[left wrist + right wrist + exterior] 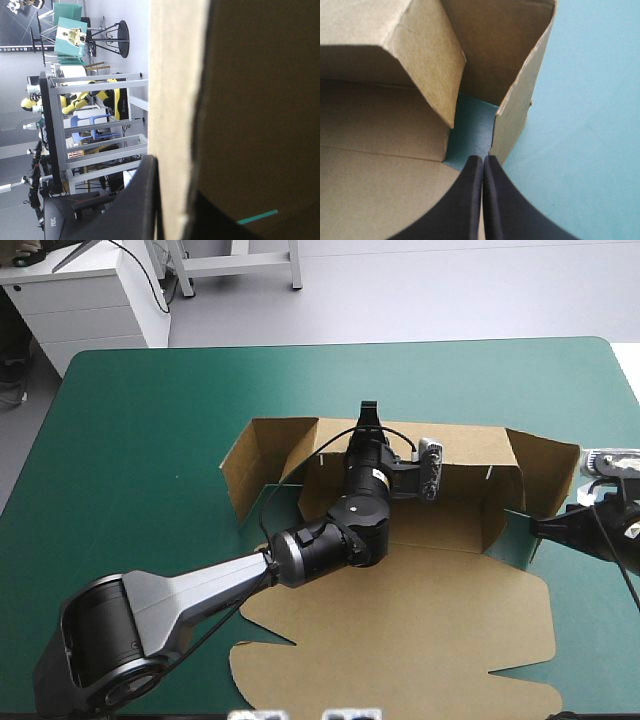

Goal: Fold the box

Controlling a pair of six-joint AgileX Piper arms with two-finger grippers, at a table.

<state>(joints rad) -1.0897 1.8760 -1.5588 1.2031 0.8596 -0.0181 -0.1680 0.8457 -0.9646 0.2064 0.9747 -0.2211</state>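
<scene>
Clamping the box [400, 580] by its far wall, left gripper [368, 412] suits stiff-looking, light board; right gripper [482, 160] sits closed, empty.

Desk [140, 440] open L of the box [400, 620] & along the far edge. Tray's L half blocked: left arm [330, 535] lies across it, left tool [368, 418] clamped on back wall [470, 445]. Tray's R half free betw. arm & right wall [545, 475]. Right tool [538, 528], fingers together, sits at that wall's near end. Narrow corner gap [470, 130] there, desk showing through. Flat lid [420, 640] unobstructed except back-left corner, under left arm.
</scene>
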